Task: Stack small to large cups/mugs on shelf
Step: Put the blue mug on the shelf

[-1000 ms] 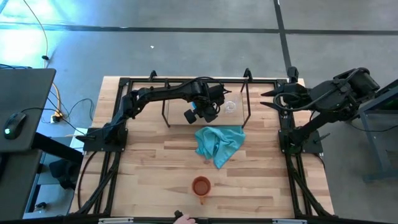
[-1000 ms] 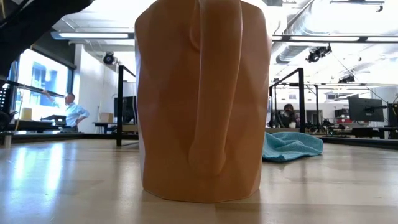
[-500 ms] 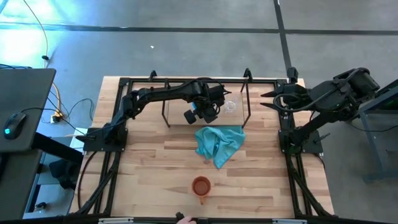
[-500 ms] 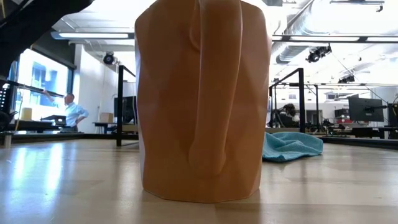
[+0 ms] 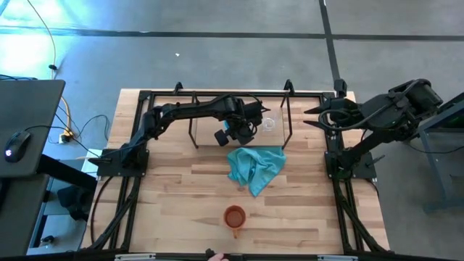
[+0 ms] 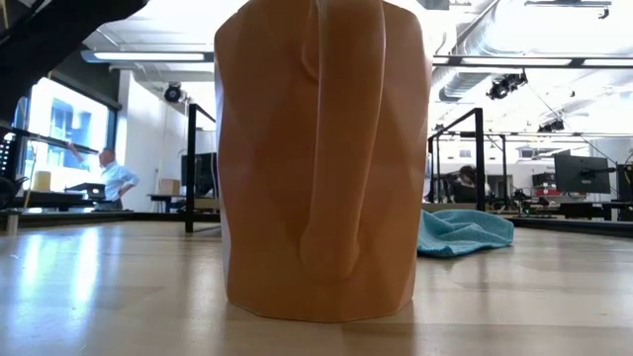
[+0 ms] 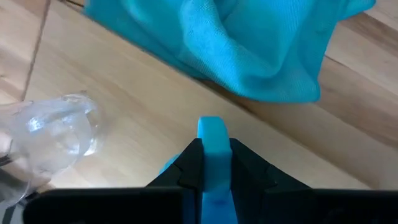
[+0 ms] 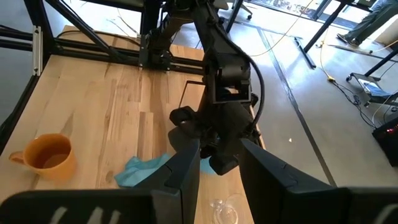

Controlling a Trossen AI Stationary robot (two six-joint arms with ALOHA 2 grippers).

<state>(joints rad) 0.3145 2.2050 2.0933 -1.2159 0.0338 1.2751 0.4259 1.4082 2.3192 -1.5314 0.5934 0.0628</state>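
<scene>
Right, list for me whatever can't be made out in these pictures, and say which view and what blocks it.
- Blue mug: left wrist view shows only a strip of it clamped in the left pincer; the fingers hide the rest.
- Shelf: high view, the left arm covers its middle.
- Low view: the orange mug fills the frame, hiding the shelf area behind.
- Glass cup: right wrist view, cut off by the bottom edge.

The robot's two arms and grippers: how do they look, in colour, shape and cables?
Both arms are dark, almost black, built of slim jointed segments on black frame mounts. The left gripper has flat, dark fingers with angular edges. The right gripper has two broad, dark fingers with straight sides. A thin black cable loops beside the left arm's wrist. No markings are readable.
</scene>
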